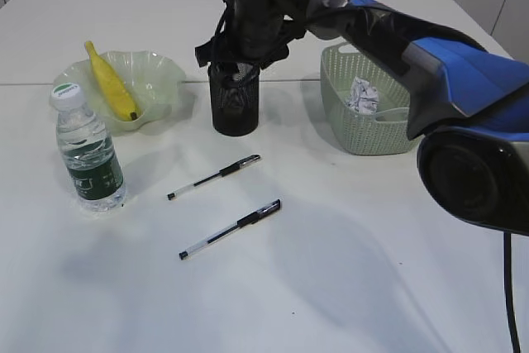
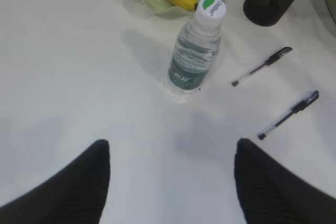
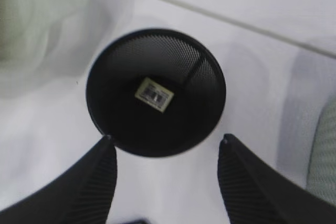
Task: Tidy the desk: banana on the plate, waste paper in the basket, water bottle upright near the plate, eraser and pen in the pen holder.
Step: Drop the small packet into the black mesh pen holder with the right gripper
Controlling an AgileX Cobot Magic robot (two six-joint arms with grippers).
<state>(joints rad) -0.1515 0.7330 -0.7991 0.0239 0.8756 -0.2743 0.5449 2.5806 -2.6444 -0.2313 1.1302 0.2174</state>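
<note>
our right gripper (image 3: 167, 145) hangs straight above the pen holder (image 3: 156, 92), jaws spread apart with nothing between them, and in our right wrist view we look down into the black mesh cup, where the eraser (image 3: 154, 94) lies flat on the bottom, a pale block with a printed label. our left gripper (image 2: 172, 153) stands wide apart and empty too, hovering over bare desk (image 2: 63, 66), with the water bottle (image 2: 195, 51) at about twelve o'clock from it. in the exterior view the pen holder (image 1: 235, 98) sits near the middle of the desk (image 1: 347, 270), under the right arm, which reaches across from three o'clock. the plate (image 1: 153, 80) lies at nine o'clock of the holder, and the banana (image 1: 112, 82) rests in it, one dark tip poking over the far rim. the water bottle (image 1: 88, 151) stands upright just beside the plate, at six o'clock of it, white cap on. the basket (image 1: 364, 117) sits at three o'clock of the holder, with a crumpled ball of waste paper (image 1: 362, 95) inside. two pens lie on the desk at six o'clock of the holder, both slanted the same way: the nearer pen (image 1: 214, 177) closer to the cup, the farther pen (image 1: 231, 228) closer to the desk's front edge. neither touches the other.
</note>
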